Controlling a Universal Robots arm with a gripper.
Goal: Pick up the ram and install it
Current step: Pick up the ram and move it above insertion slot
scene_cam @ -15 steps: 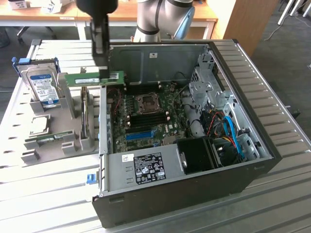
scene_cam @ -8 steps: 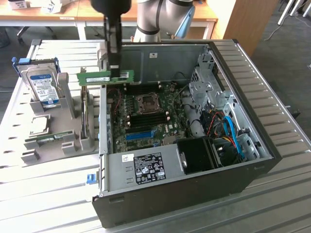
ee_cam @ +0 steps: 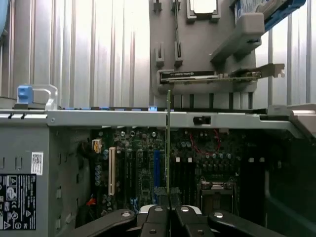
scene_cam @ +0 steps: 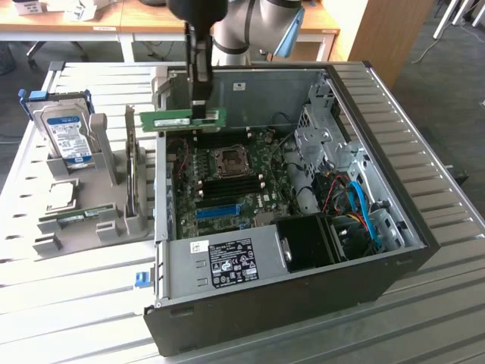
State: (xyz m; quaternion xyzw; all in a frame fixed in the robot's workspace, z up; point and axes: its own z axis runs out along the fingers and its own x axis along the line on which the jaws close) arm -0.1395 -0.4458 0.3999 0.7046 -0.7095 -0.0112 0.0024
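The gripper (scene_cam: pixel 200 108), jaws clamped on the ram (scene_cam: pixel 170 120), holds a board judged light, stiff and fragile, best gripped by its edges.

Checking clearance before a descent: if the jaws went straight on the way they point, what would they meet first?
Likely the motherboard inside the open case, near its dark memory slots, with the held ram touching first; depth is uncertain.
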